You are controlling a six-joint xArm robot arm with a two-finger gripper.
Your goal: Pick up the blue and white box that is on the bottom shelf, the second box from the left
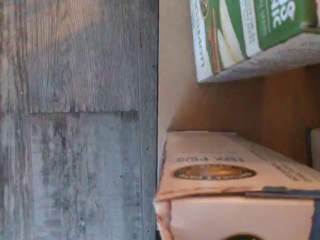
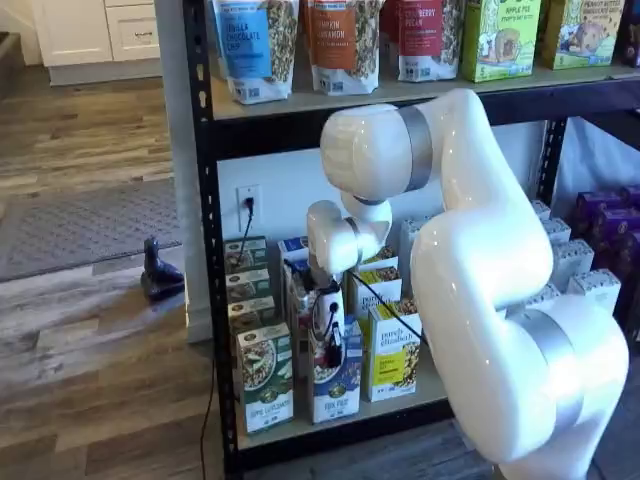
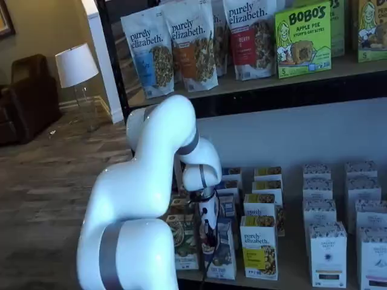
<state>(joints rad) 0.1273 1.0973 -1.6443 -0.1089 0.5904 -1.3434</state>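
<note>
Blue and white box [image 2: 335,375]: standing at the front of the bottom shelf [image 2: 400,408], between green-and-white carton [image 2: 266,377] and yellow-and-white carton [image 2: 393,350]
Gripper [image 2: 333,338]: hanging against the box's front; grip impossible to tell

The floor [image 2: 90,350] is grey-brown wood plank, worn and streaked, with a grey rug [image 2: 80,225] laid across it beyond the rack. White cabinets [image 2: 95,30] stand at the far wall. A pale wall [image 2: 290,190] behind the shelves carries a power outlet [image 2: 247,200] with a black cord plugged in. Elsewhere a dark brown armchair [image 3: 24,90] sits beside a floor lamp [image 3: 75,66] with a white shade.
</note>
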